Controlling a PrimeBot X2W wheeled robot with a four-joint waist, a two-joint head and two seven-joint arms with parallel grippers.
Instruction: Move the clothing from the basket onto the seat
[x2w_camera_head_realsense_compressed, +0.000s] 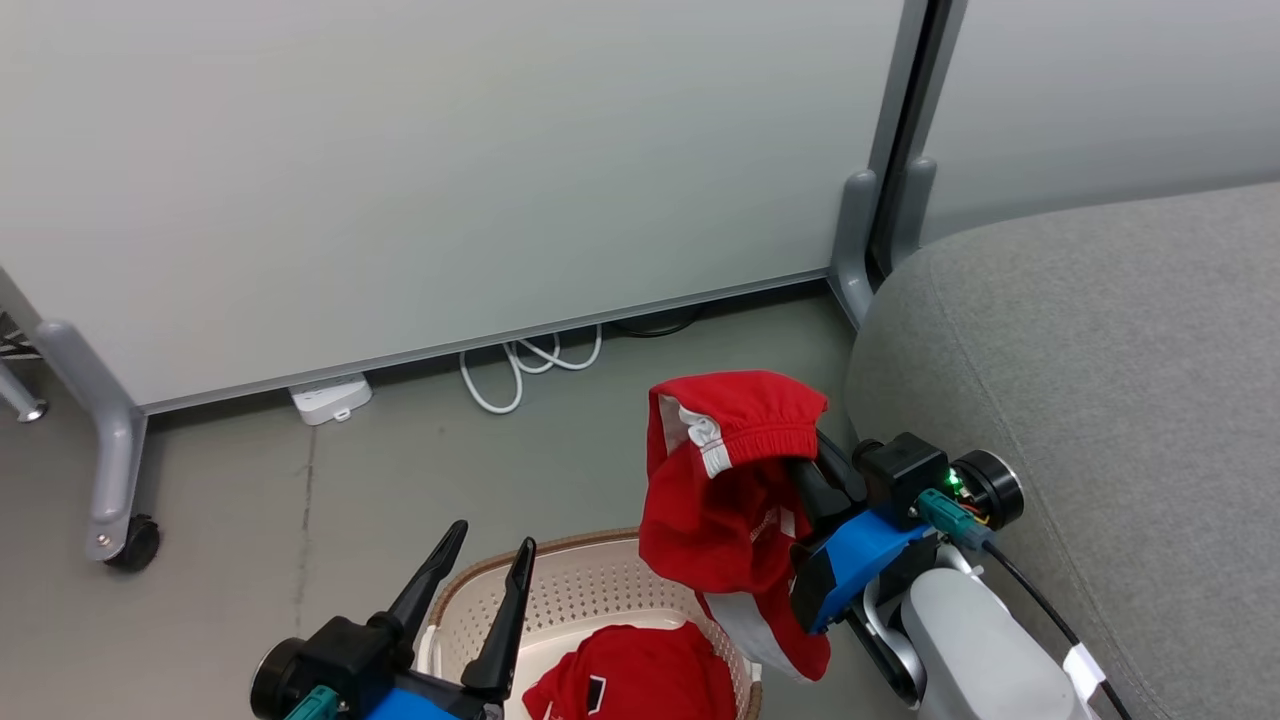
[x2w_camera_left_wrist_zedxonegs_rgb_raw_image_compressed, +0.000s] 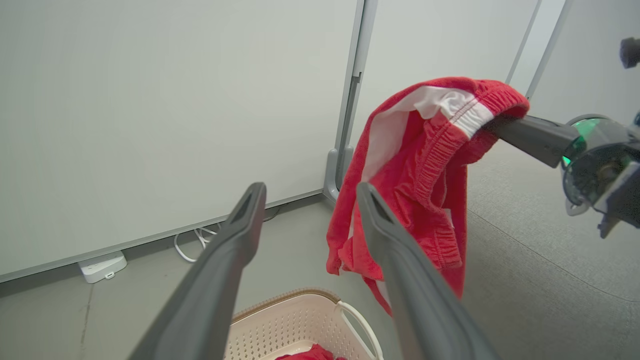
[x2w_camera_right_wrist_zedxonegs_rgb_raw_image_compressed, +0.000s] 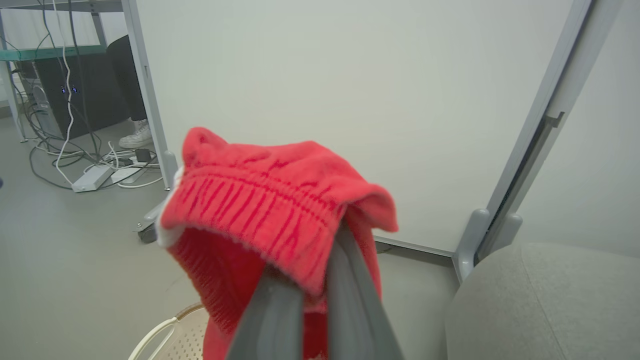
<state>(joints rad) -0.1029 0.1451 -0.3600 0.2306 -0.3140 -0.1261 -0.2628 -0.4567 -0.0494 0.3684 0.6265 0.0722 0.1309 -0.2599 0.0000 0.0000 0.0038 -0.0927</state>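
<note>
Left gripper (x2w_camera_head_realsense_compressed: 493, 535): nearest to you in the head view, at the lower left above the basket's left rim. Its two dark fingers stand spread with nothing between them.
Right gripper (x2w_camera_right_wrist_zedxonegs_rgb_raw_image_compressed: 315, 287): clamped on the elastic waistband of the red shorts. Its fingers lie close together, and you lose the tips under the cloth.
Red shorts (x2w_camera_head_realsense_compressed: 730, 500): lifted clear of the basket and draped over the right gripper's fingers, waistband uppermost. The white stripe shows, and the legs hang down past the blue wrist housing.
Shorts against basket: you see them over the basket's right rim, the lowest hem falling just outside the wall.
Shorts against seat: they hang to the left of the seat, not touching it; the right wrist sits between them.
Red garment (x2w_camera_head_realsense_compressed: 640, 680): a second piece, lying crumpled in the bottom of the basket below the left gripper.
Basket (x2w_camera_head_realsense_compressed: 590, 590): on the floor, cream perforated wall with a brown rim.
Seat (x2w_camera_head_realsense_compressed: 1100, 350): grey sofa at your right, its rounded corner beside the right wrist.
</note>
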